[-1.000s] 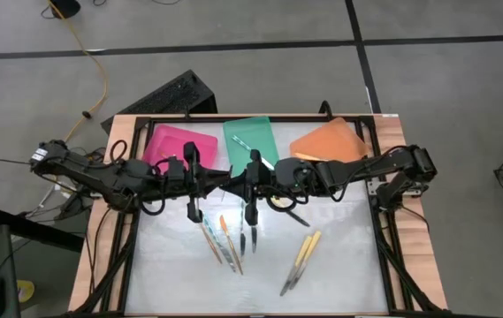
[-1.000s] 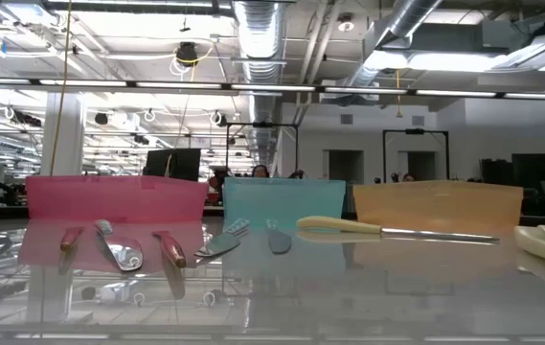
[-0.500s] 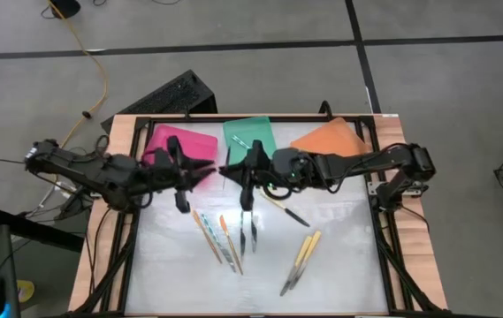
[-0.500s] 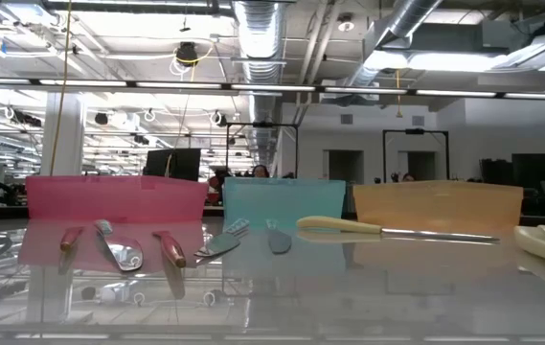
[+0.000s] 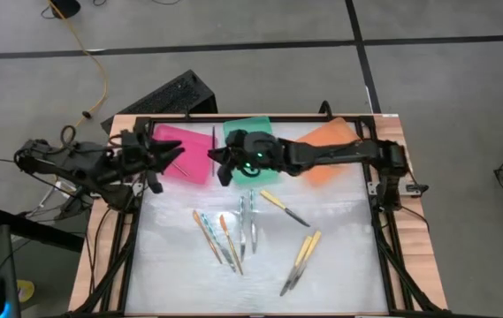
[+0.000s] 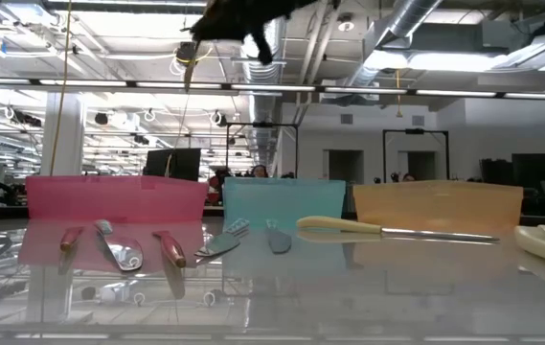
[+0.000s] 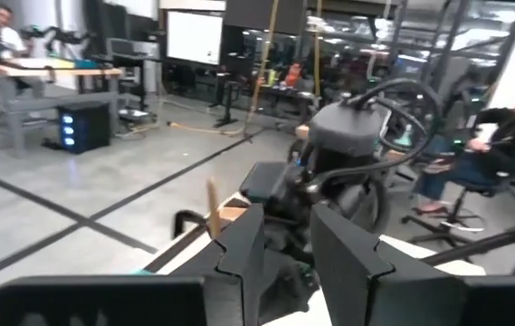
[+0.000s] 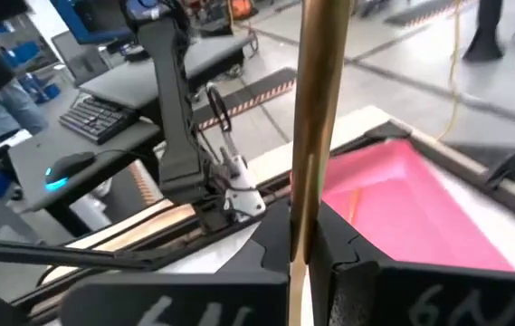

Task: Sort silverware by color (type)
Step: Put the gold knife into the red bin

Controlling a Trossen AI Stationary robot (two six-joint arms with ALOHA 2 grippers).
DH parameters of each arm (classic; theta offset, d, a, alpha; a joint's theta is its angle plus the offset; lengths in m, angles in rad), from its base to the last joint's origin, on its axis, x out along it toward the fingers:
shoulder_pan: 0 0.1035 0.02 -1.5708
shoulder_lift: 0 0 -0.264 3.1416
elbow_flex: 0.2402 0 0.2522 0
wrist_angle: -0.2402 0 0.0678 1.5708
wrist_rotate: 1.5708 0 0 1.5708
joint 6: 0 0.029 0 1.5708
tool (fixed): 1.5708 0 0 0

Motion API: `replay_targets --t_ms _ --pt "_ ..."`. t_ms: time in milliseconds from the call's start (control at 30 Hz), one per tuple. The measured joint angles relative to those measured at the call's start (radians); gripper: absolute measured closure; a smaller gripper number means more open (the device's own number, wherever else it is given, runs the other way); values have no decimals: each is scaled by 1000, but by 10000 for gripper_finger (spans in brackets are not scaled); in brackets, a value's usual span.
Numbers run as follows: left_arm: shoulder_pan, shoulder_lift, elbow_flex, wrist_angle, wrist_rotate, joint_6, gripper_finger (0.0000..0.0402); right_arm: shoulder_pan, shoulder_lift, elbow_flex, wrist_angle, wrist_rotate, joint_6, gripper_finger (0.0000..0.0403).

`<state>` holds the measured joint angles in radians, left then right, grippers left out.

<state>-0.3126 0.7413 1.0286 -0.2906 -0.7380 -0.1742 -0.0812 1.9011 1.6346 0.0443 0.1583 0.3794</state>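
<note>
Right gripper [image 8: 304,237] is pinched on an orange-tan utensil [image 8: 316,109], top-center of frame over the pink tray [image 5: 176,141]. I'd say it's light, stiff, slippery; mid-handle grip's best. Left gripper [image 7: 286,243] looks parted, empty.

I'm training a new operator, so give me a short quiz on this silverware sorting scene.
1. True or false: the fingers of the right gripper clamp a slim tan-handled metal utensil.
2. Which tray stands in the middle of the row? A pink plastic tray, B teal plastic tray, C orange plastic tray.
3. Fill in: the two pale yellow-handled utensils lie together on the ____ half of the glossy white table.
Key: 1 true; 2 B; 3 right.
</note>
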Motion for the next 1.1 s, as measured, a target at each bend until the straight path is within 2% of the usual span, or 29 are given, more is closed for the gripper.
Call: replay_targets --t_ms 333,500,700,767,967,1100 --pt "0 -97 0 -180 -73 -7 322 -112 272 293 -20 -131 50 386" --pt "0 -121 0 -194 -92 -8 322 -133 413 498 -93 -190 50 386" --pt "0 -122 0 -197 -177 11 322 -160 573 723 -203 -278 31 386" --pt "0 -122 0 -202 -209 13 322 -170 584 698 -172 -311 37 386" --pt "0 -123 0 -225 -290 -14 322 -198 610 696 -250 -359 34 386" --pt "0 -121 0 -241 -346 -14 322 -198 637 698 -244 -361 8 386"
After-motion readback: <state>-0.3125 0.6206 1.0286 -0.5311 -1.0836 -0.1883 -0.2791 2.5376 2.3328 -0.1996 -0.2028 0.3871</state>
